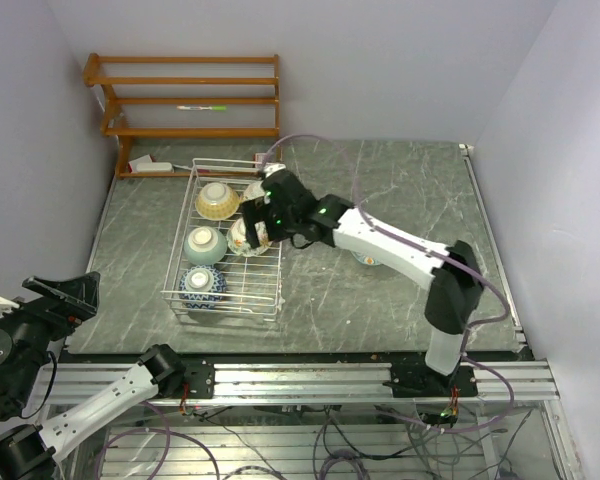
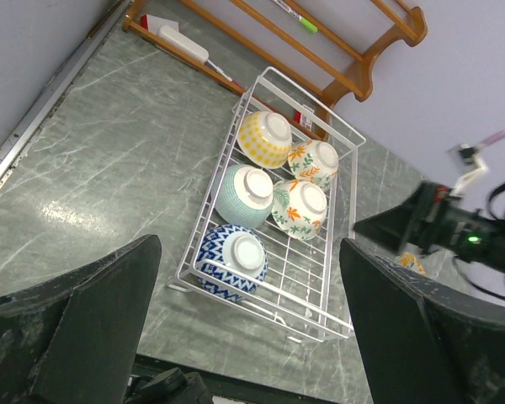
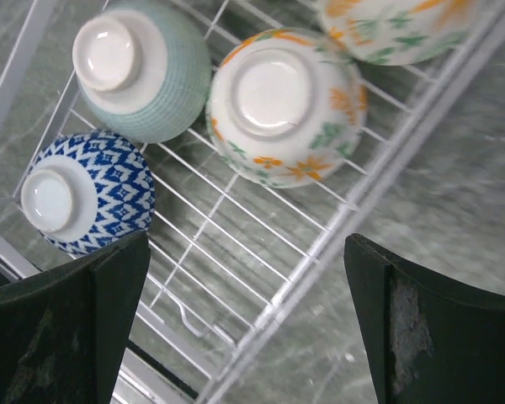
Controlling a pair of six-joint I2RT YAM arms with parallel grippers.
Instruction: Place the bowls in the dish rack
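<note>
— Are the fingers wide?
— Yes. The left gripper (image 2: 244, 252), at the near left, is wide and empty. So is the right gripper (image 3: 240, 252), over the dish rack (image 1: 252, 285).
— Which way does the rack lie?
— Long side near to far. Five bowls (image 2: 246, 195) sit bottoms-up inside, the blue bowl (image 2: 229, 261) nearest and the yellow bowl (image 2: 265, 139) far.
— And the sixth bowl (image 1: 368, 258)?
— Right of the rack, mostly hidden under the right arm (image 1: 400, 245).

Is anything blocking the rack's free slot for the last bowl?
Nothing visible: the dish rack's near-right slot beside the blue bowl is bare. The last bowl only has the rack's side wall to clear.
</note>
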